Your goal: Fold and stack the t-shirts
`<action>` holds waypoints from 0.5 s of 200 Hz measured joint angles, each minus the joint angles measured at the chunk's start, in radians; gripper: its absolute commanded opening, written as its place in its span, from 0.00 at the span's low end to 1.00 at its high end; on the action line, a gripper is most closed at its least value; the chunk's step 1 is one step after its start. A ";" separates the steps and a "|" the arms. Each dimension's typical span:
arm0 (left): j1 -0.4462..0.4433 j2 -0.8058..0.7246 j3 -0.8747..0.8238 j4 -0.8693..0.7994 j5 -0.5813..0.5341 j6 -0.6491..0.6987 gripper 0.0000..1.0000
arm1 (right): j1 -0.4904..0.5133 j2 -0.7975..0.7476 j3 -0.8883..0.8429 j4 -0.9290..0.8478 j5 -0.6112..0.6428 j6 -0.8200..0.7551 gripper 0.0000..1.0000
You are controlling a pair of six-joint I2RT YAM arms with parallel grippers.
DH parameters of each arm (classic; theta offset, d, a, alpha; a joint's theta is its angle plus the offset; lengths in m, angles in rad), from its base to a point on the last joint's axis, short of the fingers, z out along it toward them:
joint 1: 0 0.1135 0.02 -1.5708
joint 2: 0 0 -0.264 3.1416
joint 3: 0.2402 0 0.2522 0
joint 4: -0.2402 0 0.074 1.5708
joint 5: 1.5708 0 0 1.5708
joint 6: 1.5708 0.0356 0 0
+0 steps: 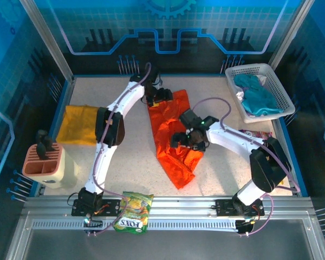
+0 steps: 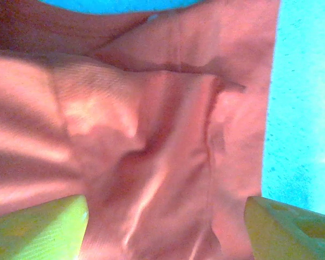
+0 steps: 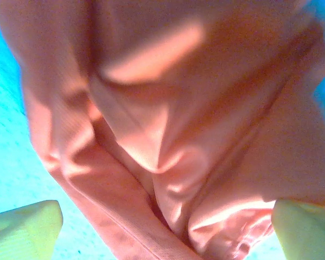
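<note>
On the snack bag [image 1: 133, 212], lying on the rail at the near edge beside the left arm's base, the letters "FOXS" can be read; the smaller print is too small to make out.

At the far left of the table the mustard-yellow t-shirt [image 1: 80, 124] is laid flat, well apart from both grippers. Further right, the left gripper [image 1: 158, 96] is placed at the far end of the bright orange t-shirt [image 1: 173, 135], which is stretched in a crumpled strip from the far middle of the table towards the near edge. In the left wrist view its fingers [image 2: 38, 227] are seen spread wide, with the orange cloth bunched between them; whether a pad actually presses the cloth cannot be told, the view being blurred.

The right gripper [image 1: 181, 140] is set over the middle of the orange strip. In the right wrist view its fingers [image 3: 21, 230] are likewise held wide apart, with folds of cloth hanging between them and nothing pinched.

At the far right, teal cloth [image 1: 257, 97] is piled in a white basket [image 1: 248, 68].
</note>
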 measured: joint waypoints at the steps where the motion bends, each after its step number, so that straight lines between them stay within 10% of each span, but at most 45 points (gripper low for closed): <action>1: 0.001 -0.011 -0.008 0.000 0.000 0.001 0.78 | -0.003 0.000 0.009 -0.002 0.004 -0.006 1.00; 100: 0.013 -0.737 -0.959 0.238 -0.101 0.001 0.79 | -0.083 0.454 0.629 -0.095 0.160 -0.282 1.00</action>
